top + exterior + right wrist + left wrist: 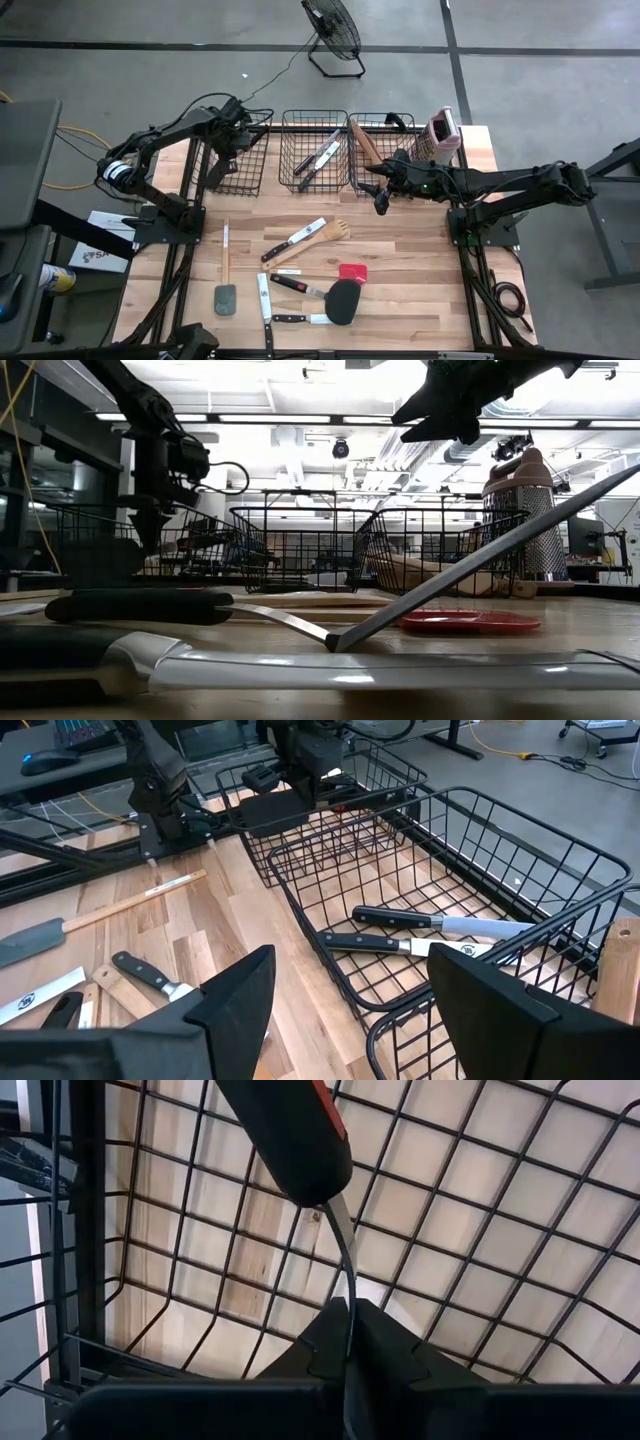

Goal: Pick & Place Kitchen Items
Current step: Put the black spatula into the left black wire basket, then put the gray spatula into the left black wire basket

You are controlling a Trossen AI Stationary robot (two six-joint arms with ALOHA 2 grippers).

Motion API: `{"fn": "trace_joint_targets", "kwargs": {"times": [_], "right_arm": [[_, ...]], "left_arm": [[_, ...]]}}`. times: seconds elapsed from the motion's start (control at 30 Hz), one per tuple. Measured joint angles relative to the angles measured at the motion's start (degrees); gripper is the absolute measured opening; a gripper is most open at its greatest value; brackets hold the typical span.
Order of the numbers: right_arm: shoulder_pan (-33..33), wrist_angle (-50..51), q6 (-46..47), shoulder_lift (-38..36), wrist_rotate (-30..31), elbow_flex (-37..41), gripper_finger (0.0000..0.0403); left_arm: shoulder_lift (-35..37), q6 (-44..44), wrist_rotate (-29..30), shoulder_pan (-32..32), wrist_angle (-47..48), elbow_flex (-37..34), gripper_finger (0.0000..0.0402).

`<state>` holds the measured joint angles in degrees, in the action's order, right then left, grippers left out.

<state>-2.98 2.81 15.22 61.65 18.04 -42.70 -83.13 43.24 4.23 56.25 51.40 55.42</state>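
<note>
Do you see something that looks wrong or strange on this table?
Nothing is damaged or spilled. Utensils lie scattered at mixed angles on the table, waiting to be sorted. The left pincer, shut on a spatula, dangles it over the left basket.

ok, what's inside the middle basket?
Middle basket: two black-handled knives lying side by side on the wire floor, blades toward the right basket. Nothing else visible.
</note>
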Motion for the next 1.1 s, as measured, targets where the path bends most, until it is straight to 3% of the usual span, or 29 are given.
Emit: {"fn": "trace_joint_targets", "kwargs": {"times": [0.27, 0.57, 0.7, 0.87, 1.1], "right_arm": [[0.0, 0.02, 0.01, 0.0, 0.0, 0.0, 0.0254], [0.0, 0.05, 0.21, 0.0, -0.18, 0.0, 0.0254], [0.0, 0.09, 0.2, 0.0, -0.18, 0.0, 0.0254], [0.0, 0.09, 0.22, 0.0, -0.16, 0.0, 0.0254], [0.0, 0.09, 0.22, 0.0, -0.07, 0.0, 0.0254]], "left_arm": [[0.49, -0.41, 3.18, 0.0, -0.83, -0.01, 0.0044], [6.49, -1.78, 3.86, 0.0, -0.89, -0.03, 0.0173], [10.95, -5.38, 4.23, -0.02, 0.19, 0.2, 0.0207], [15.86, -14.71, 2.72, -0.02, 4.69, 3.34, 0.0213], [19.1, -38.43, -5.36, -0.07, 18.19, 8.11, 0.0213]]}}
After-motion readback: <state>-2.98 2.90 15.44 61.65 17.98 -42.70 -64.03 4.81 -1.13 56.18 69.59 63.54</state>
